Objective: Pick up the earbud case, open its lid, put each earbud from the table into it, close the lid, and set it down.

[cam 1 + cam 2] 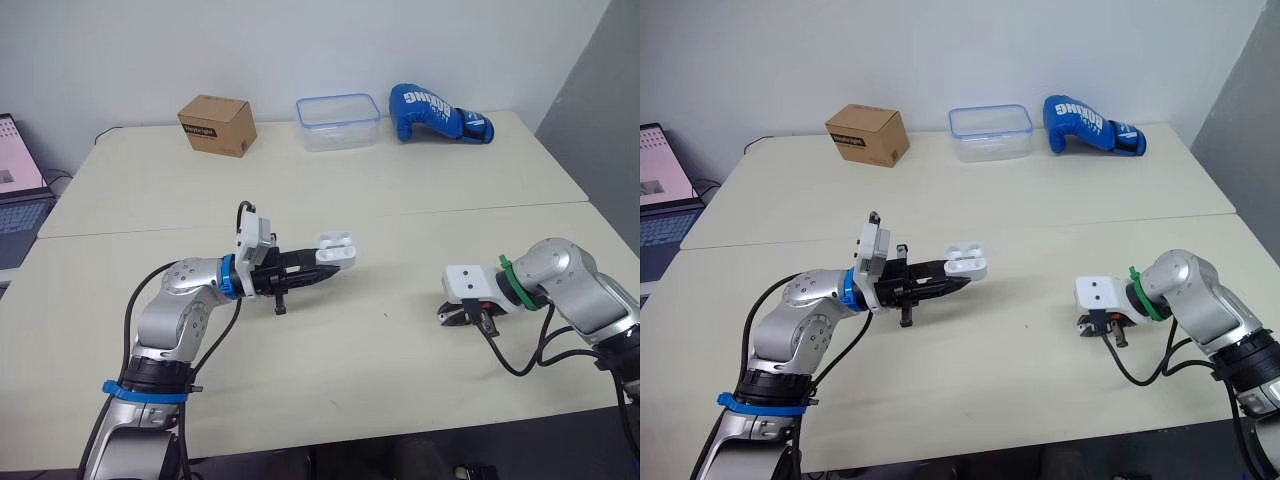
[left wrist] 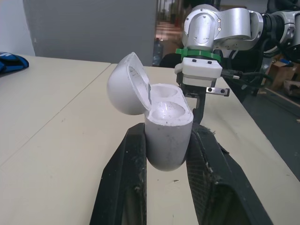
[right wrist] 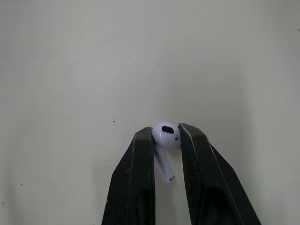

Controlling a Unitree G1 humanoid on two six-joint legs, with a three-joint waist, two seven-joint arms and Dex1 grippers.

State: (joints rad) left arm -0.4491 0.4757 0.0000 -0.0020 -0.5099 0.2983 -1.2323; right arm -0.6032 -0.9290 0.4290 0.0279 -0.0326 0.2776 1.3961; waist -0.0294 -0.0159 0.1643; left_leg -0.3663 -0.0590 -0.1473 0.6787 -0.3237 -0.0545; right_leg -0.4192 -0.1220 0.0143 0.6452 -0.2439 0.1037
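Note:
My left gripper (image 1: 322,268) is shut on the white earbud case (image 1: 337,247), held above the middle of the table. In the left wrist view the case (image 2: 165,133) stands upright between the two black fingers with its lid (image 2: 126,84) swung open; both sockets look empty. My right gripper (image 3: 165,140) is shut on a white earbud (image 3: 166,137), pinching its round head with the stem hanging between the fingers, just over the table. In the head views that gripper (image 1: 452,316) sits low at the right side of the table.
Along the far edge stand a cardboard box (image 1: 217,124), a clear plastic container with a blue rim (image 1: 338,121) and a blue boxing glove (image 1: 437,113). A laptop (image 1: 18,190) sits off the table's left. A seam (image 1: 470,210) crosses the tabletop.

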